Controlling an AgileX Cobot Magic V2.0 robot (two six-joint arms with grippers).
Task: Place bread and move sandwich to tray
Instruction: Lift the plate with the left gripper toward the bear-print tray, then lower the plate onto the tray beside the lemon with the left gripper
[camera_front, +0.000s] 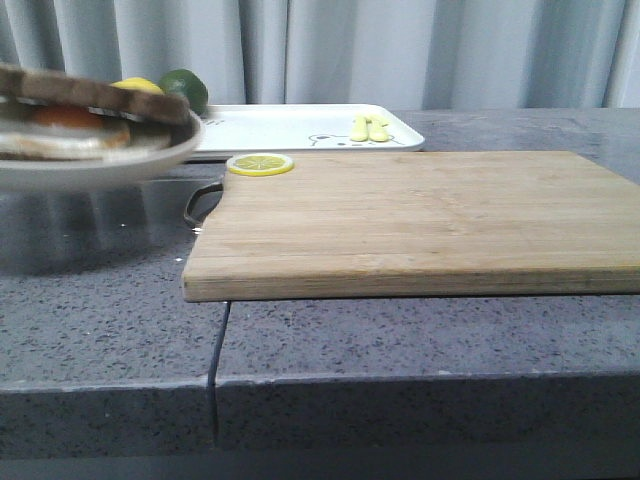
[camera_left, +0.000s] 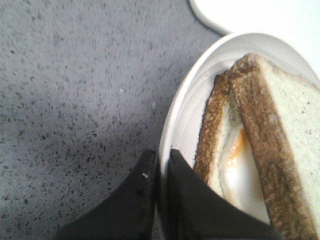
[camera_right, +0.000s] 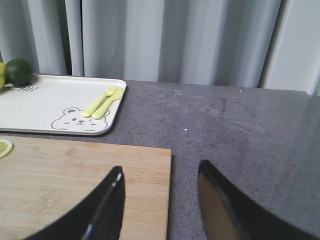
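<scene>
L gripper (camera_left: 159, 172) is clamped on the rim of the sandwich (camera_left: 250, 150) plate, held above the grey worktop (camera_front: 400, 340) at front-view left, close to the tray (camera_front: 300, 128). Top bread (camera_front: 95, 95) slice covers the egg. R gripper (camera_right: 160, 200) is released, jaws apart over the wooden board (camera_front: 420, 215) edge, holding nothing.

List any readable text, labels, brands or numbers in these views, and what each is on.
Nothing can be read with confidence.
Flat rectangular white tray: a short dark printed line at its far left edge, next to the round green lime, too small and blurred to quote.
Same tray: a printed bear-face drawing, a picture, not text.
Pale wooden cutting board, round white plate and grey speckled counter: no markings visible.
</scene>
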